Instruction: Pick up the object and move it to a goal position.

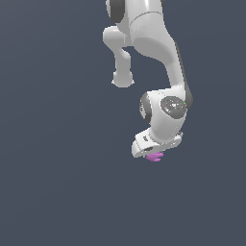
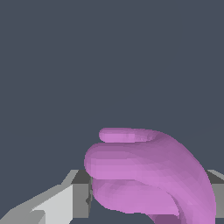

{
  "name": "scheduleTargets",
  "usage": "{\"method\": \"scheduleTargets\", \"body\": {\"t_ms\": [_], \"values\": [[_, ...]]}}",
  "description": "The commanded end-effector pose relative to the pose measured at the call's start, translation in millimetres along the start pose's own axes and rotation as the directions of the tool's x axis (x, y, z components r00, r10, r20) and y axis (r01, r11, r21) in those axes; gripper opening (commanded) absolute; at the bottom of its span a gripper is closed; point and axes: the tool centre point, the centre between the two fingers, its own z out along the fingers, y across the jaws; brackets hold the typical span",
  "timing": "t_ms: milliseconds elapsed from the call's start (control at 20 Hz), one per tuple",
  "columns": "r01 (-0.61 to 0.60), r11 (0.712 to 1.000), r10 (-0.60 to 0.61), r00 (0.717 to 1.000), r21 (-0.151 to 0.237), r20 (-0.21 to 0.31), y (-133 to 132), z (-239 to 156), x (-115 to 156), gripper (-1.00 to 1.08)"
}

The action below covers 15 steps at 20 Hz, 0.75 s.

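Backdrop [image 1: 48,192]: uniform dark slate-blue field filling both views. No visible seams, horizon or texture. Lighting flat and even throughout.

We see flat, even simulator light in both views, neither dim nor harsh. The arm [image 1: 158,57] shows soft shading, brighter toward twelve o'clock and greyer underneath, with no glare. The dark slate backdrop carries no cast shadows. Edges look blocky and slightly jagged; the pink-purple object [image 2: 148,175] shows faceted banding, yet nothing is blurred or bent.
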Motion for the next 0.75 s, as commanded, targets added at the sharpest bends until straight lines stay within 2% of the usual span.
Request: {"method": "scheduleTargets", "body": {"t_ms": [0, 350, 700], "values": [[-0.001, 1.000, 0.001, 1.000, 0.000, 0.000, -27, -6, -1, -1.00], [-0.001, 1.000, 0.001, 1.000, 0.000, 0.000, -81, -19, 1, -1.00], [-0.001, 1.000, 0.001, 1.000, 0.000, 0.000, -93, -22, 3, -1.00]]}}
